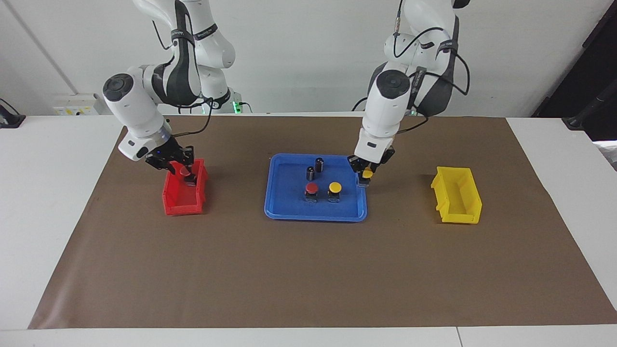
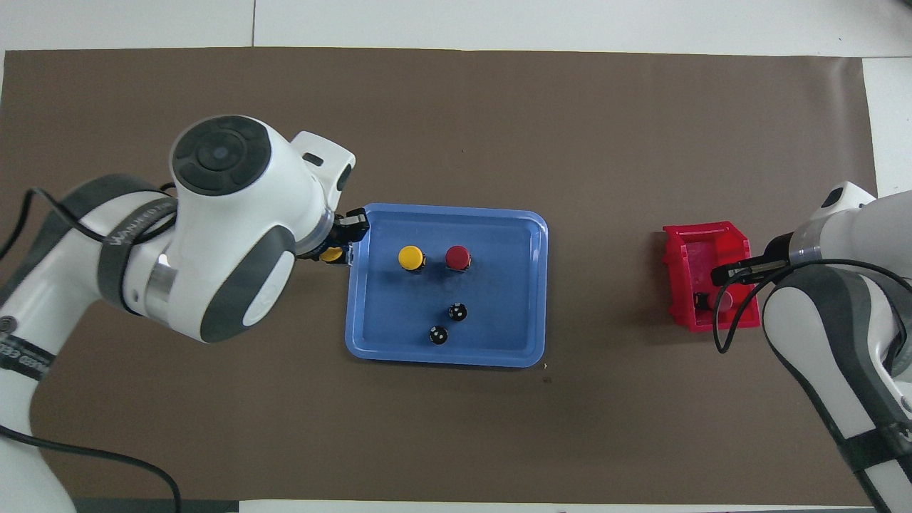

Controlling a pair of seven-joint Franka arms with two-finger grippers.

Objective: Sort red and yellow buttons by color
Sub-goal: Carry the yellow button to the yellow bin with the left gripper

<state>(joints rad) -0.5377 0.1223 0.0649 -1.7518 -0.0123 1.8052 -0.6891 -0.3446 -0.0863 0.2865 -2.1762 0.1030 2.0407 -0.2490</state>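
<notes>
Starting nearest the robots, two dark cylinders [image 1: 314, 169] stand in the blue tray [image 1: 284, 212], on the part of it closest to the arms. At much the same depth, toward the right arm's end of the desk [image 1: 58, 202], the right gripper [image 1: 182, 170] is opening and has let go of a red button [image 1: 183, 170] over the red bin [image 1: 185, 200], at the bin's end nearest the robots. Toward the left arm's side of the tray, the left gripper [image 1: 366, 174] is closed on a yellow button [image 1: 367, 174] right at the tray's rim; in the overhead view its yellow cap [image 2: 330, 254] shows just outside that rim, under the arm's wrist.

Farther out, in the middle of the tray, a second red button [image 1: 311, 192] and a second yellow button [image 1: 334, 191] stand upright side by side, close but apart, the red one toward the right arm's end. Both rest on the tray floor.

A yellow bin [image 1: 458, 195] sits on the brown mat [image 1: 308, 270] toward the left arm's end, well apart from the tray, with nothing visible inside it.
</notes>
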